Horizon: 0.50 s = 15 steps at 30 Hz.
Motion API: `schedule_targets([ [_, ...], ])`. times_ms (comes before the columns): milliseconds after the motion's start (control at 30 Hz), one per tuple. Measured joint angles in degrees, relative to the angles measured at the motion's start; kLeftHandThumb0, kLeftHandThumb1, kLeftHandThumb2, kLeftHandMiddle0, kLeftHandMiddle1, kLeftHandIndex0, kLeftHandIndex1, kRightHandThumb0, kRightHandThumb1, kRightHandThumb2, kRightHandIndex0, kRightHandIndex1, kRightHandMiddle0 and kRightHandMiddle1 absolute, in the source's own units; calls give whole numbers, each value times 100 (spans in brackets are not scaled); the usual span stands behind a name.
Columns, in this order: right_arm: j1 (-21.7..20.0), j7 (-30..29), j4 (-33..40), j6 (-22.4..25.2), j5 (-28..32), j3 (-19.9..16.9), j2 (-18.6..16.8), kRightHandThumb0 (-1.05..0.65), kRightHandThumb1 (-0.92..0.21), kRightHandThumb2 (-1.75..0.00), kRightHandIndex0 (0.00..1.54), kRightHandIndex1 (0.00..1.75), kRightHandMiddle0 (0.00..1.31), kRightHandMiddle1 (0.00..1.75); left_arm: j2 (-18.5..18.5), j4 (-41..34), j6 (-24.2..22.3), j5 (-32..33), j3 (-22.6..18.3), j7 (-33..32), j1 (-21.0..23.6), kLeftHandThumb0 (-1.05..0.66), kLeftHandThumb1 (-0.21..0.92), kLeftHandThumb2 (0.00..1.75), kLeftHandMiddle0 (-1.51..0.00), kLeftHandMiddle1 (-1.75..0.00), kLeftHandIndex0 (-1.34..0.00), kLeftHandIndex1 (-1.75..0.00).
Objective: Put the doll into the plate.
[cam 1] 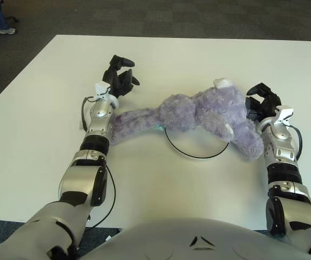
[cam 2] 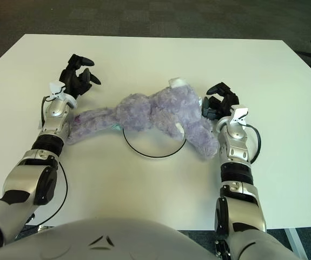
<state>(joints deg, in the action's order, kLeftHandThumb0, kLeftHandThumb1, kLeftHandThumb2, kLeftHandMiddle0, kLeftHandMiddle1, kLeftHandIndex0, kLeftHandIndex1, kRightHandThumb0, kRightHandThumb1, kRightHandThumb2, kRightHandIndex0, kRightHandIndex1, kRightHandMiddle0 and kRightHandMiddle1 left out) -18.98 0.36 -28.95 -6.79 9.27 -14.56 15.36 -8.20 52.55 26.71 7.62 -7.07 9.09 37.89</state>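
One doll [cam 1: 209, 116] is lying across one plate [cam 1: 194, 150], touching the curled, empty right hand [cam 1: 260, 105]; the left hand [cam 1: 119, 80], also curled and empty, is hovering beyond its left end

White table [cam 1: 160, 184] stands on dark carpet [cam 1: 198, 16].
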Motion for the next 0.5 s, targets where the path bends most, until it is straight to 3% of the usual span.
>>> schedule_targets([
  [500,-29,-342,-274,-500,-1,-187,-64,0,-2,-163,87,167,59,175,118,663,-396,90,-179,139,204,-40,60,96,-105,-175,-40,-175],
])
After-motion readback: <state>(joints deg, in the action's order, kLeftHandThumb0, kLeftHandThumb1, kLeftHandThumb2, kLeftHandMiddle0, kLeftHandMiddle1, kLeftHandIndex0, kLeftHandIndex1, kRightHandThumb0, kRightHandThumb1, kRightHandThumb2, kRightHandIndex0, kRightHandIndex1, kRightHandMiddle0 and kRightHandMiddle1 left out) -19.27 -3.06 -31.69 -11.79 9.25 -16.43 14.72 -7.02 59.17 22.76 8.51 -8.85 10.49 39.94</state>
